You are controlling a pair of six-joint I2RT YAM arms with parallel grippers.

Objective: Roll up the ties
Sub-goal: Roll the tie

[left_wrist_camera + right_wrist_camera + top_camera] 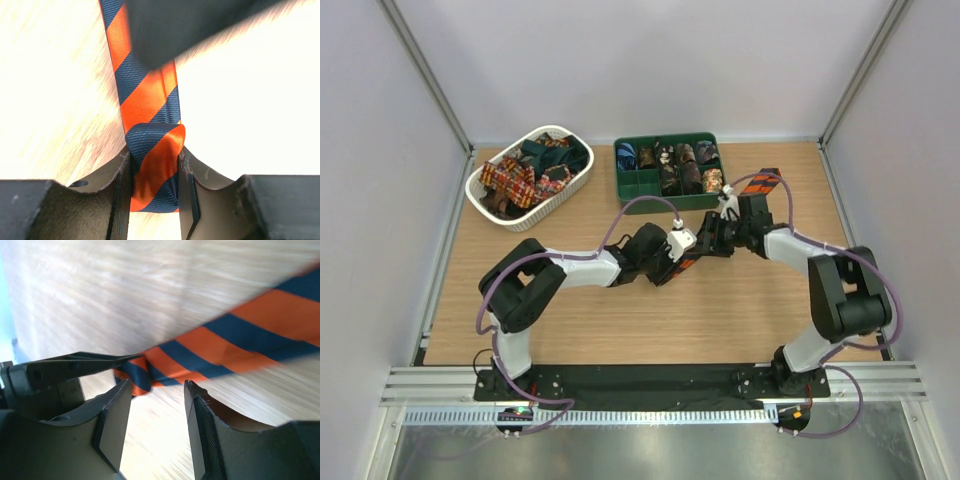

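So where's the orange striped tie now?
The tie lies right of centre in the top view, near the green tray, its folded end pinched by the left end effector.

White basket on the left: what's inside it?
The white basket holds a loose heap of unrolled ties, among them red plaid and dark green ones. Anything beneath that top layer, and the basket's floor, is covered.

No readable writing

I can make out no word, number, label or brand in any of my 3 views. The striped tie (147, 100) shows only orange and dark blue bands. Anything on the green tray (638, 190) or white basket (473, 188) is too small to tell.
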